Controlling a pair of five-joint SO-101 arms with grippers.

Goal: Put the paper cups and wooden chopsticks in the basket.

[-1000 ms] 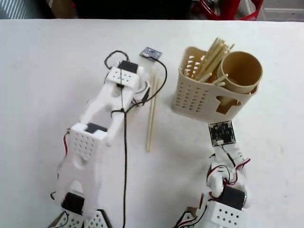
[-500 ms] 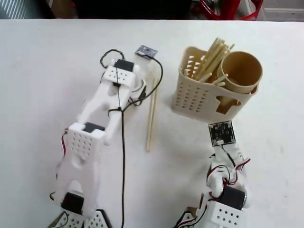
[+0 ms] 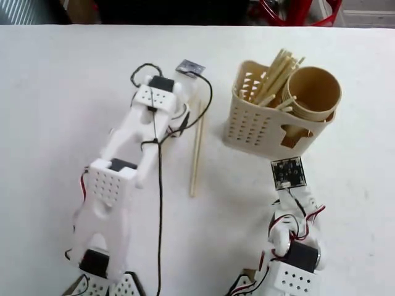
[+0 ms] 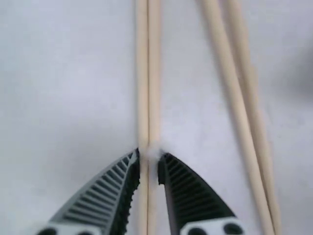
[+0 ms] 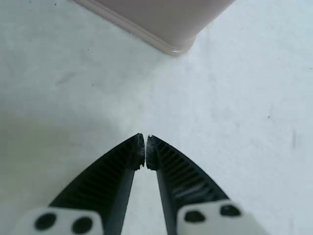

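1. Left of centre in the high view, the left arm lies stretched over the white table. Its head is above the loose wooden chopsticks, which lie lengthwise just left of the basket.
2. At upper right of centre, the basket already holds a paper cup and a bundle of chopsticks leaning up out of it.
3. The left wrist view shows the left gripper narrowed to a slim gap. Its ribbed pads press on either side of the gripped pair, two sticks lying tight together and running up the frame.
4. A second pair lies slantwise in the right half of that frame, apart from the jaws and untouched.
5. The step in hand appears to be securing this pair for the lift to the basket.
6. To do it well, the pinch should stay square across both sticks so that neither rolls out. The lift should be slow and level, since long thin sticks held near one end will probably droop or swing.
7. The carry needs to clear the second pair and the basket's near wall. The sticks are best tipped in beside the bundle, not onto the cup's rim.
8. At the lower middle of the right wrist view, the right gripper has its tips pressed together on nothing. It hangs over bare table near a corner of the basket.
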